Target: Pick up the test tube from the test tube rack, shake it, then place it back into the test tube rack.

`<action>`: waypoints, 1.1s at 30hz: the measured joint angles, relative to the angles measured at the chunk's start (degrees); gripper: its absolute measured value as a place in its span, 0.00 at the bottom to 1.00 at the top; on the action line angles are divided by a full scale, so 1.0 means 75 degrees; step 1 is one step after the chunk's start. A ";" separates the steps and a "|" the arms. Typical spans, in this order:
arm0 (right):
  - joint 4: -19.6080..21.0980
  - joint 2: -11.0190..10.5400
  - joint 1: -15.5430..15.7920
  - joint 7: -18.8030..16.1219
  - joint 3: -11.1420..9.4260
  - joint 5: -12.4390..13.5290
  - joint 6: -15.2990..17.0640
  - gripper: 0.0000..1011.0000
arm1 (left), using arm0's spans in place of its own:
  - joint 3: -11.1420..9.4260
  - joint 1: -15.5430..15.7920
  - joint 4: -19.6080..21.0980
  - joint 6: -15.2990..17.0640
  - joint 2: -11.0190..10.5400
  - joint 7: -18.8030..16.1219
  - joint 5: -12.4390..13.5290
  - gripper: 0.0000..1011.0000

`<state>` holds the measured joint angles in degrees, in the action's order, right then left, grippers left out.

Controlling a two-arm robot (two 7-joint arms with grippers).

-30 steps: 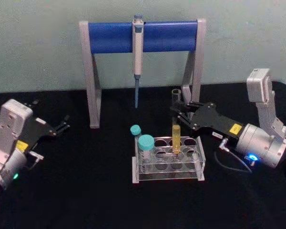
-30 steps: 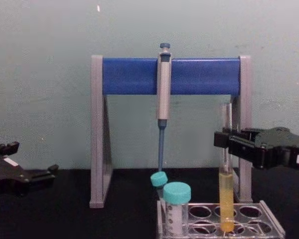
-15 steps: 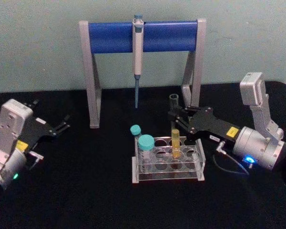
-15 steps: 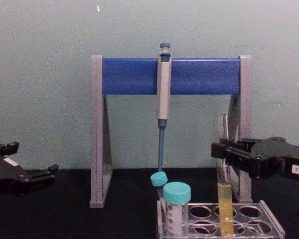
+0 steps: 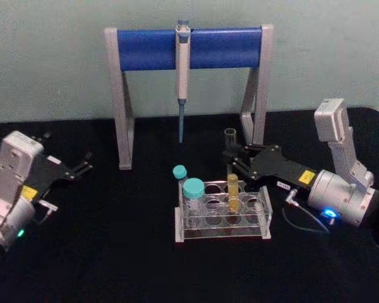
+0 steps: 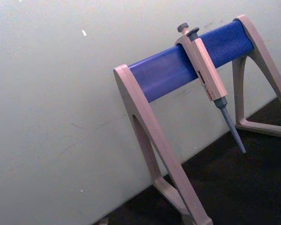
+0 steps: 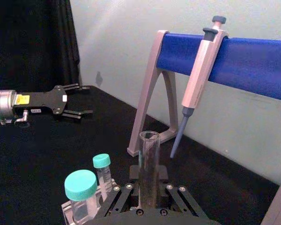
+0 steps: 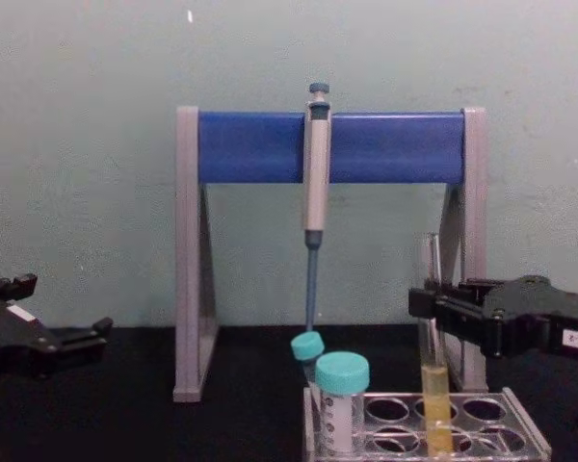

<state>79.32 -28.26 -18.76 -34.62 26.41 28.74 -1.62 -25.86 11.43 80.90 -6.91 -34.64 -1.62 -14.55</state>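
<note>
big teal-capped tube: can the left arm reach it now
Probably yes: the big teal-capped tube stands at the rack's left end, toward the open left pincer; the right pincer is farther right.

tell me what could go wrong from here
1. The right gripper is clamped on the test tube, whose lower end sits in the test tube rack. Pulling away before opening could drag or tip the rack.
2. The tube is capless, so a jolt might spill the yellow liquid.
The left gripper sits parked at the left.
</note>
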 joint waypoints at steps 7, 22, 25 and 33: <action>-0.0011 0.0005 0.0020 0.0006 -0.0012 -0.0008 0.0017 0.23 | 0.0000 0.0000 0.0000 0.0000 0.0000 0.0000 0.0000 0.99; -0.0045 0.0013 0.0017 -0.0016 -0.0022 -0.0004 0.0047 0.23 | -0.0001 0.0001 0.0000 0.0000 0.0000 0.0000 0.0000 0.99; -0.0060 0.0019 0.0014 -0.0024 -0.0015 -0.0005 0.0046 0.23 | 0.0000 0.0000 0.0000 0.0000 0.0000 0.0000 0.0000 0.99; -0.0064 0.0018 0.0010 -0.0034 -0.0007 -0.0008 0.0046 0.23 | 0.0000 0.0001 0.0000 0.0000 0.0000 0.0000 0.0000 0.99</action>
<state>78.84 -28.12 -18.69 -34.87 26.36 28.68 -1.27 -25.86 11.44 80.90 -6.91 -34.65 -1.62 -14.55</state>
